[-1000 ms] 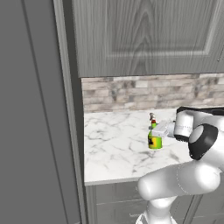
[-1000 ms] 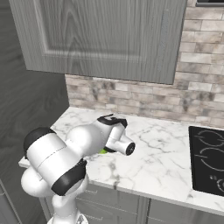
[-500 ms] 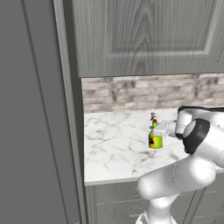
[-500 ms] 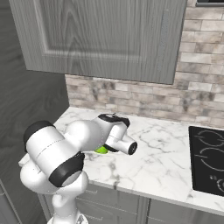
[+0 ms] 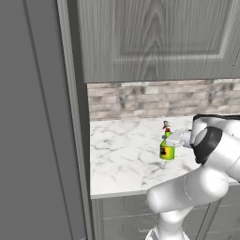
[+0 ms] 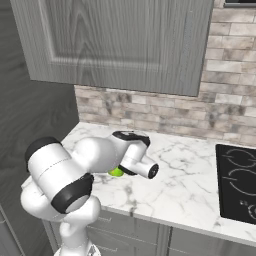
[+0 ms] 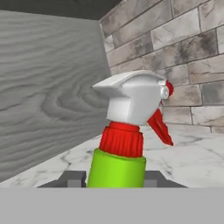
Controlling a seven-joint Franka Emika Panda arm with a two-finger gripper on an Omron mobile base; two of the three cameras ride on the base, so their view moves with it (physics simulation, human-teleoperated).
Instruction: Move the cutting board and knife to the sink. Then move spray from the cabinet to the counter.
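Green and upright, the spray [image 5: 167,149] stands on the counter [image 5: 126,157], with its body caught between the fingers of the gripper [image 5: 172,139], which is clenched on the bottle. From the hand, the white nozzle and red neck rise directly ahead of the fingertips [image 7: 73,178]. Beyond the gripper runs a brick backsplash [image 5: 159,98]; above it hangs the cabinet [image 5: 154,37], door closed.

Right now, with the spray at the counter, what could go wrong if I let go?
1. The spray stands upright with the claw closed on its green body; opening while the arm is moving could tip it.
2. Its base touches the counter, so a release wouldn't drop it.
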